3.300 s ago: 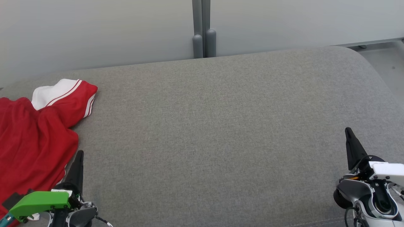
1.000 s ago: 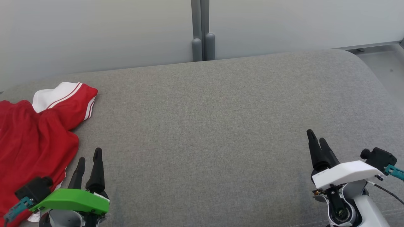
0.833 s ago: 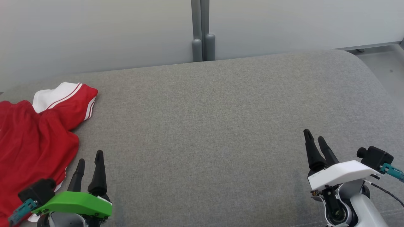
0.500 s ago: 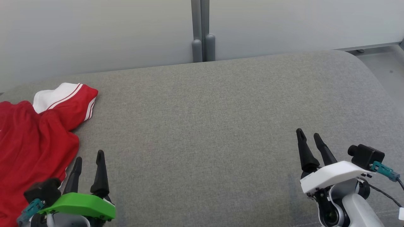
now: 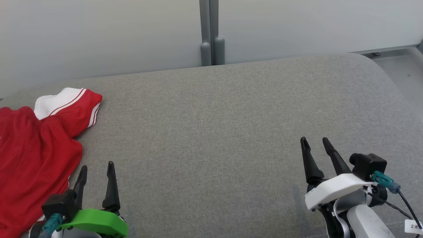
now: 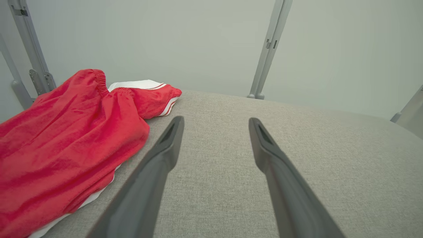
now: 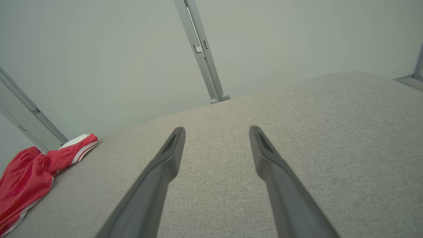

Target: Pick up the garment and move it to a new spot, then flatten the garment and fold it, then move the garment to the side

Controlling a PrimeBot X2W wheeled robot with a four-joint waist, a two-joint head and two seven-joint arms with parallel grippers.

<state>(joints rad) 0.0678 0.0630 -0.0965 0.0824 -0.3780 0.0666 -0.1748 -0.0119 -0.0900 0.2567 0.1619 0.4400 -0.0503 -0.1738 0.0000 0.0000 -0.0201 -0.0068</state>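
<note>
The red garment lay at the frame's left edge, while the left gripper and right gripper gaped wide, empty.

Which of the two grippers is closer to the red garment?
The left gripper, under the green cover, right beside the garment; the white-covered right gripper is far off.

A small white tag at the head view's lower right reads "2", then an illegible mark

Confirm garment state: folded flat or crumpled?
Crumpled, not folded. The red garment lies bunched and wrinkled at the left of the grey cushion, one white-trimmed end sticking out.
</note>
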